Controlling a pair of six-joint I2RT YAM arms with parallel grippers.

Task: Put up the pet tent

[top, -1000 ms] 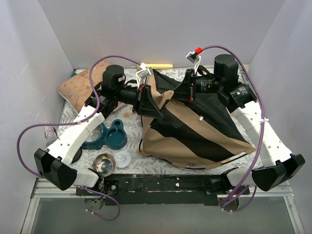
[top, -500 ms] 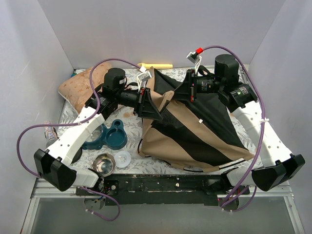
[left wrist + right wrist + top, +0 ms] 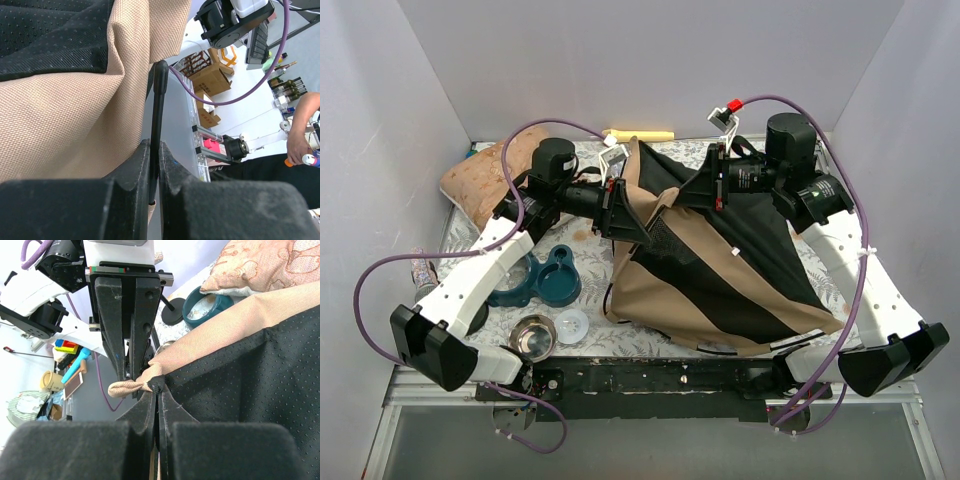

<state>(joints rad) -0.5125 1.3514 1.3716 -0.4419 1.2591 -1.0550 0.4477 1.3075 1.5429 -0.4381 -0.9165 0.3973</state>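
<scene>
Grey-walled booth, table (image 3: 610, 340) under a floral-print cloth.

Top view: the pet tent (image 3: 720, 275) fills the middle and right of the table, collapsed, not standing. It has a tan shell with broad black panels running diagonally from the far middle toward the near right corner. Its near edge lies flat close to the table's near edge, and its far-left part is lifted off the cloth. The left gripper (image 3: 613, 208) comes in from the left, clamped on the tent's left edge. The right gripper (image 3: 712, 188) comes in from the right, clamped on the raised peak towards the far edge. Fabric hangs stretched between the two.

A patterned cushion (image 3: 480, 175) sits in the far left corner and a teal double bowl (image 3: 548, 280) lies left of the tent. A steel bowl (image 3: 533, 337) and a small clear lid (image 3: 572, 325) are by the near edge, left of centre. A yellow stick (image 3: 640, 134) lies at the far edge.

Left wrist view: the fingers (image 3: 132, 170) are pinched tight on a thin black strip (image 3: 160, 100) running up alongside coarse tan weave. Can't tell whether it is pole or trim. Black dotted fabric shows at upper left.

Right wrist view: the fingers (image 3: 145, 410) are closed on a bunched tan loop (image 3: 131, 386) with a black knot, where tan binding meets black dotted fabric. The left gripper is directly opposite, just beyond the pinch, jaws together. The teal bowl and cushion are behind.
</scene>
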